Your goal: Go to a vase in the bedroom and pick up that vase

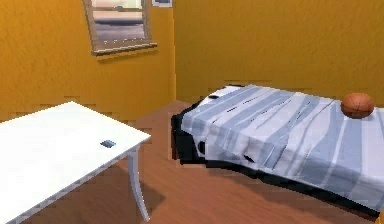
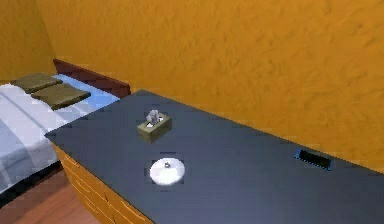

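The first half of the task looks done: the robot is in a bedroom with orange walls, a window (image 1: 120, 22) and a bed (image 1: 280, 135) with a striped cover and an orange ball (image 1: 357, 104) on it. A white desk (image 1: 50, 150) with a small dark item (image 1: 108, 144) stands at the forward view's left.

In the arm side view, a dark desk (image 2: 250, 170) lies close alongside the robot. It carries a white round thing (image 2: 167, 171), a squat tan tissue box (image 2: 154, 124) with a grey-white tissue sticking out of the top, and a flat black item (image 2: 314, 158) near the wall. The white round thing is probably the vase, though its shape is too small to be sure.

The pick-up itself is still to do. I cannot tell the tool's state or place, so the vase's position relative to it can't be given.
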